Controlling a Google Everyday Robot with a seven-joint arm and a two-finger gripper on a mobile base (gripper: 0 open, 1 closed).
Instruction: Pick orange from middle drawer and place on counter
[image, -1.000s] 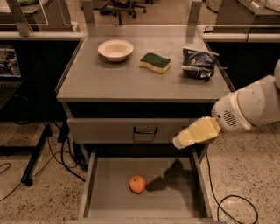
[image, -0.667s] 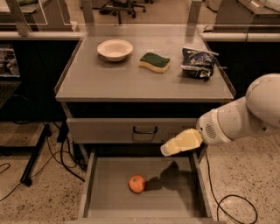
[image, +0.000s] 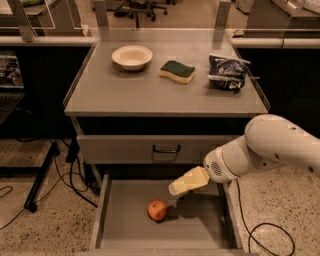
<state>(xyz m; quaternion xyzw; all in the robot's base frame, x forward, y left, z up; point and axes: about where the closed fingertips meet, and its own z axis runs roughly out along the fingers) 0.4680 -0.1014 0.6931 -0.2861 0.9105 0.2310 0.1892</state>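
Observation:
The orange (image: 157, 210) lies on the bare floor of the open middle drawer (image: 120, 220), near its center. My gripper (image: 175, 188), with cream-colored fingers, hangs over the drawer just above and to the right of the orange, apart from it. The white arm reaches in from the right. The gray counter (image: 150, 92) is the cabinet top above the drawers.
On the counter stand a white bowl (image: 132, 56), a green and yellow sponge (image: 178, 71) and a dark chip bag (image: 227, 72). A closed drawer front with a black handle (image: 166, 149) sits above the open drawer. Cables lie on the floor at left.
My gripper has moved left and down over the drawer, closer to the orange. The orange has not moved.

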